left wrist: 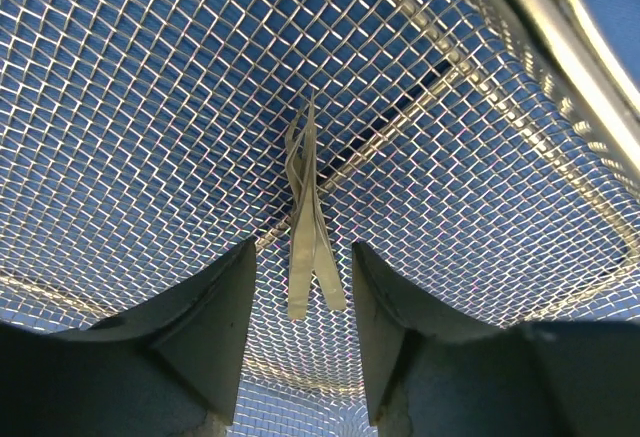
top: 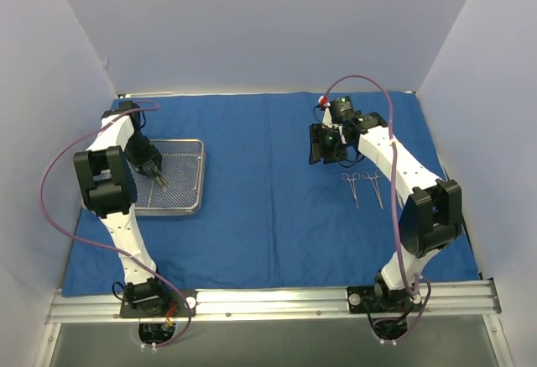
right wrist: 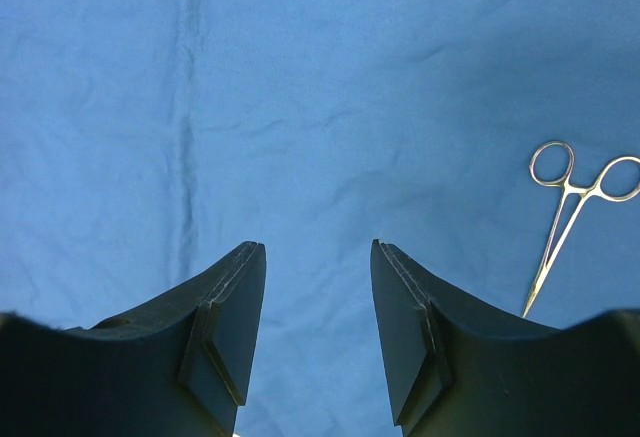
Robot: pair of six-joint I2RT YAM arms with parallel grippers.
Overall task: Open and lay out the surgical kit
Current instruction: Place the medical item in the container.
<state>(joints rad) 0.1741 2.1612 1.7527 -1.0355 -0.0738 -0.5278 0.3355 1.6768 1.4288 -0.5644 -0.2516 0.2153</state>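
The royal-blue cloth wrap [top: 268,224] lies spread flat, and the wire-mesh tray [top: 180,142] sits on its left part, close to the cloth's left edge. The left gripper [top: 159,182] reaches down inside the tray, near its middle. In the left wrist view its dark fingers [left wrist: 215,337] stand apart, released, with a thin pale tweezer-like instrument [left wrist: 303,197] lying on the mesh floor. The instrument's near ends sit in the gap between the fingers with mesh showing on either side, and its tips point away toward a tray wall.

Well to the right of the tray, across open cloth, two ring-handled forceps [top: 352,189] [top: 375,189] lie side by side, parallel and just apart. The right gripper [right wrist: 316,247] hangs over the cloth, also well right of the tray and just beyond the forceps on their far side. Its jaws are spread wide and grasp nothing. The right wrist view shows bare cloth under the jaws, with one of the forceps [right wrist: 560,237] off to the right.
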